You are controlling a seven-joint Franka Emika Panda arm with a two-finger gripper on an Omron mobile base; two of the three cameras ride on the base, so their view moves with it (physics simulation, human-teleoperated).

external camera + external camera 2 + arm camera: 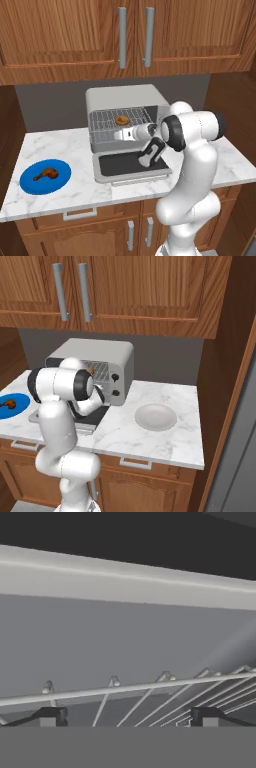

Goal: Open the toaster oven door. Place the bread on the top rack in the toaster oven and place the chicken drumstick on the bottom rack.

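We see the bread (pixel 121 120) on the top rack (pixel 107 119), above and behind the gripper (pixel 128 716). Its fingers (pixel 50 715) stand spread, holding nothing. The chicken drumstick (pixel 45 174) lies well apart on the blue plate (pixel 27 186).

One toaster oven (pixel 125 97) at centre frame, with one toaster oven door (pixel 131 165) and two knobs (pixel 115 384). Two wire shelves: top rack (pixel 107 119) and bottom rack (pixel 105 136). One bread (pixel 121 120) at centre. One chicken drumstick (pixel 45 174) on one blue plate (pixel 30 186), lower left. One white bowl (pixel 156 417), right of centre in the right base view. Two upper cabinet handles (pixel 122 37), top of frame.
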